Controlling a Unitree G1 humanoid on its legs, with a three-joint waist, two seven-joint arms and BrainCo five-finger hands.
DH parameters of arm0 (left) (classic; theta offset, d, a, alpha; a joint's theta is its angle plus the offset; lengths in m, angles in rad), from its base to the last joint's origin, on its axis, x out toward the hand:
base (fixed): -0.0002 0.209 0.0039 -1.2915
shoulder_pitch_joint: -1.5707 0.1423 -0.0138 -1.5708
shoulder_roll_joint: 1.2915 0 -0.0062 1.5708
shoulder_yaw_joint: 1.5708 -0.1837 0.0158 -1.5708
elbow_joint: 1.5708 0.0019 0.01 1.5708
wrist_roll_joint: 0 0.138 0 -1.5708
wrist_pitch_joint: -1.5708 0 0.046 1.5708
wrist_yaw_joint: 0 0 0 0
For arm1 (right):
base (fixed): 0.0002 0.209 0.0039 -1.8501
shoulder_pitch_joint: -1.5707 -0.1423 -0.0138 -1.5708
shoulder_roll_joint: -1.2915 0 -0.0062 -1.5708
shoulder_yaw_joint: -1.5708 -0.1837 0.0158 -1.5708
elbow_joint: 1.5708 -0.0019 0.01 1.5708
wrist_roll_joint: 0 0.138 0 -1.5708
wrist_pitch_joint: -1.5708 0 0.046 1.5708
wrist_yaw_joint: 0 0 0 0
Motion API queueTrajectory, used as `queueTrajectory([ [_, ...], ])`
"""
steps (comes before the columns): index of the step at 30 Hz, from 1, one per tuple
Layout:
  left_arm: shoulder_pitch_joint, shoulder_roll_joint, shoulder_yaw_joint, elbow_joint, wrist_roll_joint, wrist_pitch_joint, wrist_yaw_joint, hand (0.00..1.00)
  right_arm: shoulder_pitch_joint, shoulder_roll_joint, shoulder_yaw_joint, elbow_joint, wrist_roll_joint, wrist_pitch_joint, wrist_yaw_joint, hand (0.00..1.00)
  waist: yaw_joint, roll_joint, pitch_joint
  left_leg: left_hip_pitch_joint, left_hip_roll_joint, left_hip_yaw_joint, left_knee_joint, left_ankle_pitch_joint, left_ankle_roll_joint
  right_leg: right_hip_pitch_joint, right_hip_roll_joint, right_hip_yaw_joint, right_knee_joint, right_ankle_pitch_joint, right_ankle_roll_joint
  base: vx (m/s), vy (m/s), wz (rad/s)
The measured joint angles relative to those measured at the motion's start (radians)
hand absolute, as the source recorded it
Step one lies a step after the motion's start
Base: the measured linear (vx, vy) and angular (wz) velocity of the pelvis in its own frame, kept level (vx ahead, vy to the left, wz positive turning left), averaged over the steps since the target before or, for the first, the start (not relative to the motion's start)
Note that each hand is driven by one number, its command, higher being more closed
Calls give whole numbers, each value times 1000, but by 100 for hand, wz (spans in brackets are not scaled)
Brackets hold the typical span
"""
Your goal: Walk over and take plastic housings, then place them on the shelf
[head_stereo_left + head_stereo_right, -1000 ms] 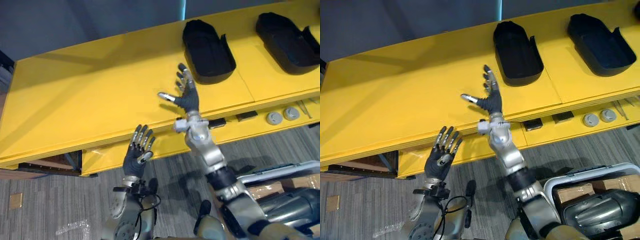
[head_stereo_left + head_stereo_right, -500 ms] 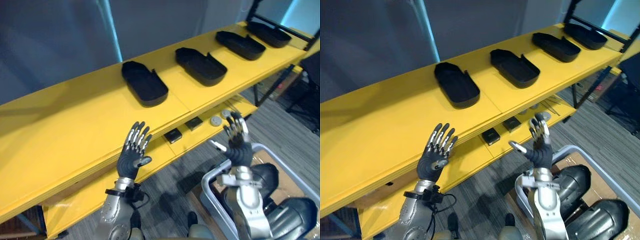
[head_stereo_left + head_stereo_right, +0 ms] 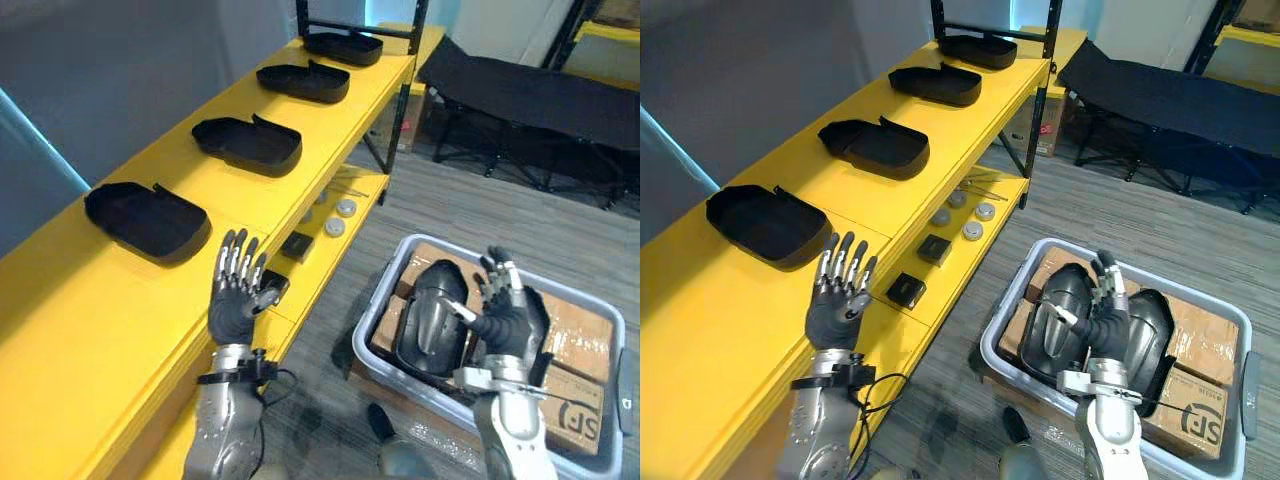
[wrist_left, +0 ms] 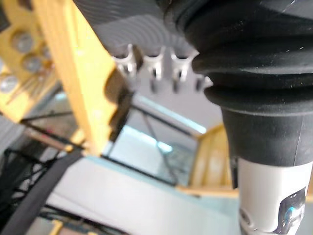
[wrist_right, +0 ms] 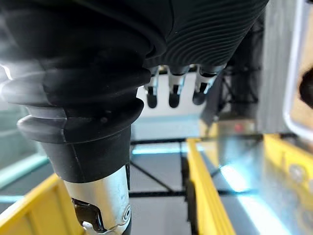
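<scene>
Housings (image 3: 430,318) in grey bin (image 3: 362,345): rigid, smooth, probably light shells; grasp at rim. Left hand (image 3: 237,300) and right hand (image 3: 503,318) empty, fingers spread.

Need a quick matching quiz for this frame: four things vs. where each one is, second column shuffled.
Things:
1. left robot hand
2. right robot hand
3. round grey discs
4. row of black housings

Places:
a. on the top shelf
b. raised over the grey bin, fingers open
c. on the lower shelf
d. raised at the shelf's front edge, fingers open

Pairs: 1-d, 2-b, 3-c, 4-a
</scene>
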Motion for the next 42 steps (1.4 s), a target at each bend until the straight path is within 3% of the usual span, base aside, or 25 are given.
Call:
queueTrajectory([
  [5, -50, -19, -2, 1, 36, -22, -1, 0, 22, 46, 12, 73, 0, -18, -6, 0, 8, -22, 34, -13, -29, 32, 126, -61, 39, -22, -3, 78, 38, 22, 43, -72, 209, -52],
  [6, -64, -16, 0, 2, 41, -22, 1, 0, 34, 55, 7, 80, 1, -40, 13, 0, 9, -26, 47, -2, -27, 61, 139, -69, 52, -10, -7, 64, 27, 51, 35, -154, 150, -71],
  [7, -71, -18, 9, 1, 42, -22, 11, 0, 39, 61, 4, 81, 2, -58, 37, 0, 10, -23, 48, 1, -12, 91, 132, -64, 74, -4, -7, 38, -31, 140, 2, -172, 122, -79],
  [8, -69, -27, 20, 1, 42, -22, 13, 0, 30, 63, 6, 81, 3, -65, 52, 0, 15, -6, 54, 0, 7, 113, 121, -55, 87, -2, -9, 23, -53, 168, -14, -188, 77, -73],
  [9, -68, -31, 45, 5, 39, -17, 11, 0, 8, 65, 16, 81, 9, -78, 64, 0, 16, -3, 56, -5, 24, 136, 102, -30, 89, -42, 0, -60, 87, 71, -56, -131, 72, -57],
  [11, -63, -35, 75, 5, 31, -7, 4, 0, -33, 66, 28, 81, 10, -77, 66, 0, 40, 0, 59, 2, 44, 162, 65, 7, 82, -74, -21, -110, 287, -51, -79, -107, 34, -51],
  [12, -47, -34, 96, 5, 30, -4, -10, 0, -66, 75, 41, 82, 6, -76, 46, 0, 59, 10, 65, 2, 75, 168, 53, 24, 63, -71, -55, -144, 402, -110, -104, -100, -61, -44],
  [15, -5, -33, 106, 5, 13, -4, -44, 0, -100, 84, 75, 108, -1, -68, 15, 0, 75, 6, 63, 4, 130, 171, 31, 51, 19, -36, -116, -173, 492, -145, -127, -90, -217, -28],
  [16, 6, -32, 106, 6, -19, -3, -64, 0, -108, 92, 76, 127, -3, -68, 2, 0, 83, -6, 56, 5, 148, 170, 13, 68, -12, -12, -143, -178, 485, -137, -132, -81, -381, -20],
  [17, 11, -27, 106, 6, -43, -5, -80, 0, -105, 98, 76, 139, -5, -67, -8, 0, 85, -25, 49, 3, 154, 168, 0, 82, -37, 6, -159, -184, 453, -93, -121, -84, -494, -26],
  [18, 10, -25, 103, 19, -62, -4, -90, 0, -104, 98, 71, 161, -9, -64, -20, 0, 85, -20, 47, 4, 175, 137, -30, 101, -68, 21, -131, -208, 406, -122, -78, -53, -422, -32],
  [20, 7, -39, 75, 26, -98, -4, -119, 0, -108, 80, 61, 165, -23, -54, -33, 0, 81, 12, 48, 27, 211, 120, -121, 152, -98, 20, -97, -228, 334, -140, -54, -31, -368, -51],
  [22, -17, -39, 46, 28, -98, -9, -154, 0, -105, 71, 52, 163, -49, -45, -34, 0, 62, 4, 52, 66, 240, 164, -178, 189, -141, 25, -87, -301, 287, -222, 16, -42, -402, -63],
  [23, -30, -42, 39, 38, -98, -12, -164, 0, -108, 68, 51, 163, -49, -40, -34, 0, 54, 14, 57, 66, 258, 170, -174, 190, -143, 23, -73, -313, 285, -239, 11, -63, -322, -40],
  [24, -68, -49, 3, 73, -105, -12, -165, 0, -109, 56, 40, 162, -50, -25, -34, 0, 25, 43, 72, 65, 286, 148, -171, 202, -124, 19, -38, -322, 310, -244, -7, -83, -253, -23],
  [25, -98, -49, -44, 93, -127, -12, -165, 0, -108, 47, 24, 162, -58, -10, -35, 0, 11, 46, 73, 64, 291, 146, -167, 223, -92, -10, -27, -312, 345, -256, -24, -96, -208, -20],
  [29, -150, -75, -155, 160, -132, -12, -155, 0, -95, 39, -59, 155, -79, 21, -35, 0, -22, 34, 82, 48, 267, 175, -155, 298, 20, -23, -39, -304, 341, -256, -45, -90, -122, -11],
  [30, -150, -82, -168, 163, -119, -12, -154, 0, -92, 38, -74, 156, -84, 21, -43, 0, -23, 36, 81, 39, 257, 173, -148, 290, 17, -21, -47, -304, 326, -249, -50, -68, 7, 13],
  [31, -155, -88, -197, 163, -99, -11, -152, 0, -96, 36, -101, 155, -92, 24, -58, 0, -21, 47, 87, 26, 213, 158, -134, 264, -18, -8, -69, -303, 276, -216, -46, -66, 94, 10],
  [33, -173, -87, -219, 163, -82, -5, -147, 0, -113, 35, -99, 165, -91, 47, -78, 0, -19, 58, 93, 29, 154, 144, -189, 233, -18, -6, -95, -306, 216, -159, -14, -90, 155, 15],
  [34, -187, -85, -219, 161, -85, -1, -148, 0, -137, 37, -96, 184, -94, 57, -96, 0, -12, 62, 100, 37, 127, 133, -234, 232, -60, -11, -118, -301, 207, -140, 6, -79, 156, 15],
  [35, -191, -80, -219, 161, -86, 4, -150, 0, -154, 42, -98, 204, -100, 62, -106, 0, -7, 46, 114, 41, 108, 136, -240, 236, -68, -10, -136, -297, 201, -132, 15, -96, 194, 3],
  [36, -194, -68, -219, 161, -88, 30, -164, 0, -182, 57, -96, 248, -118, 76, -144, 0, 13, 24, 128, 42, 84, 147, -235, 235, -65, -3, -162, -294, 176, -108, 26, -92, 157, -6],
  [38, -182, -38, -224, 160, -80, 58, -168, 0, -216, 71, -101, 319, -116, 85, -185, 0, 39, 5, 139, 35, 62, 148, -215, 225, -53, 30, -187, -303, 115, -72, 34, -94, 165, 0],
  [42, -164, -27, -242, 156, -20, 103, -149, 0, -346, 56, -146, 485, -112, 126, -253, 0, 60, 2, 143, -5, 40, 127, -190, 217, -50, 45, -213, -332, 60, -42, 41, -42, 94, 15],
])
